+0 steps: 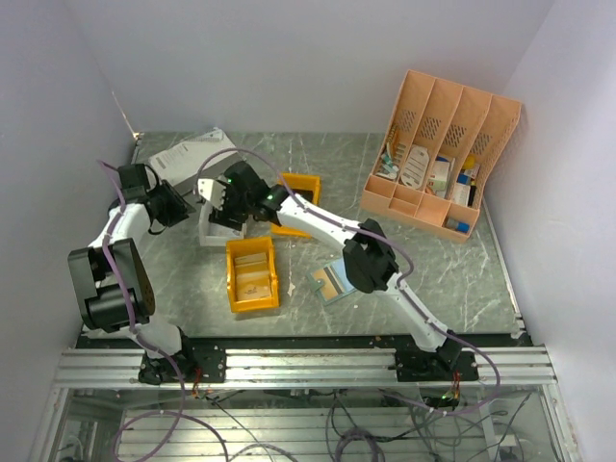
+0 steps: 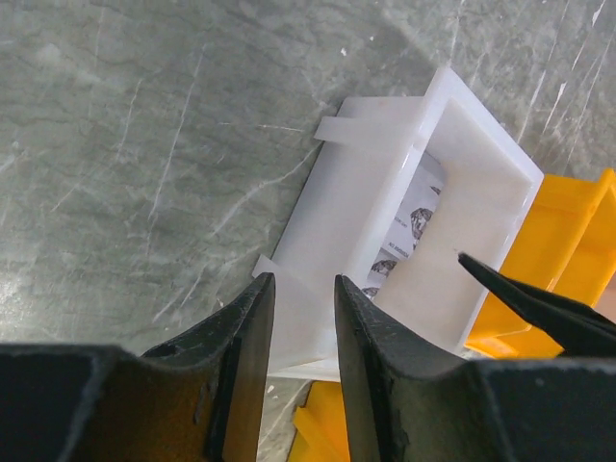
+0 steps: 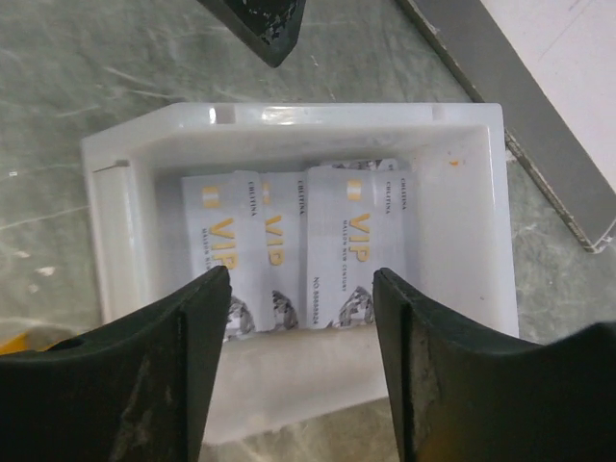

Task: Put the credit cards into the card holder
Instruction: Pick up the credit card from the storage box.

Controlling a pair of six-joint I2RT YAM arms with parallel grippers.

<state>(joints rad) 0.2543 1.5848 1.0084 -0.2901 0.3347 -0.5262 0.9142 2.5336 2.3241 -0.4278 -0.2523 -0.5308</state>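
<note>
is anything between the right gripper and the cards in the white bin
Nothing visible. The right gripper has its jaws open over the VIP cards, which lie uncovered in the open-topped white bin. The left gripper is at the bin's outer wall, not over the cards.

At least four overlapping white VIP cards (image 3: pixel 298 241) lie in a white bin (image 3: pixel 289 140); the card holder (image 1: pixel 327 281) lies apparently open.

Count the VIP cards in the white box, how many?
At least 4, overlapping in a row inside the white box: left card, middle card, right card, and one mostly under the right card. More may be hidden underneath.
</note>
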